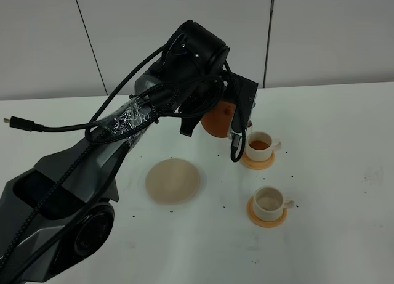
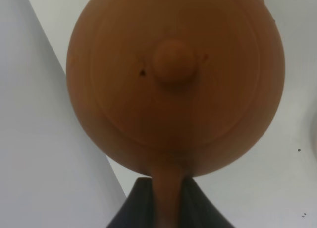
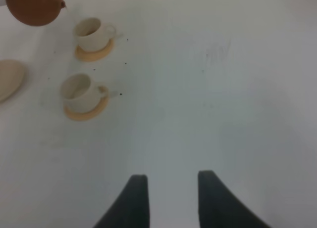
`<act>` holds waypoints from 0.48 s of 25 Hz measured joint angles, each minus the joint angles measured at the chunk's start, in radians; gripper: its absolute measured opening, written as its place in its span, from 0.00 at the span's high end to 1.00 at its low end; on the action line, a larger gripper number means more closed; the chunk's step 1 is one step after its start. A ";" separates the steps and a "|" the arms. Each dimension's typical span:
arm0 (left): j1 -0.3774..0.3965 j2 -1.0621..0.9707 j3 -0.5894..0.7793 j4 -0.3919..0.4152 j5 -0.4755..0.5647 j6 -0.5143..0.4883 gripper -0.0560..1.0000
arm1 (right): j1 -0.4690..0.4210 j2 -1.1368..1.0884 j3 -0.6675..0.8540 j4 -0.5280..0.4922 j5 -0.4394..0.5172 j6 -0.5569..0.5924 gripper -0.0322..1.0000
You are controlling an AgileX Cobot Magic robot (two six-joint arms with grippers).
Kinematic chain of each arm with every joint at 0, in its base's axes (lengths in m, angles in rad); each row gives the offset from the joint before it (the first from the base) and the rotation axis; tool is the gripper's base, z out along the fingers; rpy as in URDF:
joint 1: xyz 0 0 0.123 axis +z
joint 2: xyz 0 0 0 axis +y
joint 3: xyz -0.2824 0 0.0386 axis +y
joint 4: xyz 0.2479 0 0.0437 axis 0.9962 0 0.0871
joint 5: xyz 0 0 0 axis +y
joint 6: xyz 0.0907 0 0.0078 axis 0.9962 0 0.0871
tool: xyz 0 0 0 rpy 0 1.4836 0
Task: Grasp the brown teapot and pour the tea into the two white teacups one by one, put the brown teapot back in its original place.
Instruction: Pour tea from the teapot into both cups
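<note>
The brown teapot (image 1: 217,121) hangs in the air, tilted with its spout toward the far white teacup (image 1: 261,143). My left gripper (image 2: 166,208) is shut on its loop handle; the lid knob (image 2: 172,60) faces the left wrist camera. The far cup holds dark reddish-brown tea (image 1: 260,145). The near white teacup (image 1: 269,199) shows a pale inside. Each cup stands on a tan-orange coaster (image 1: 267,217). The right wrist view shows the teapot (image 3: 33,8), a thin stream at its spout, and both cups (image 3: 91,32) (image 3: 77,89). My right gripper (image 3: 171,198) is open and empty over bare table.
The round beige trivet (image 1: 174,180) lies bare on the white table, left of the cups; its edge shows in the right wrist view (image 3: 7,77). My left arm (image 1: 111,142) and its cables stretch across the left half. Small dark specks lie around the cups.
</note>
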 joint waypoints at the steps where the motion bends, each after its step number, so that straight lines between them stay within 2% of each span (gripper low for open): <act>1: -0.001 0.000 0.000 0.000 0.000 0.000 0.79 | 0.000 0.000 0.000 0.000 0.000 0.000 0.73; 12: -0.010 0.000 0.000 0.001 0.000 -0.003 0.79 | 0.000 0.000 0.000 0.000 0.000 0.000 0.73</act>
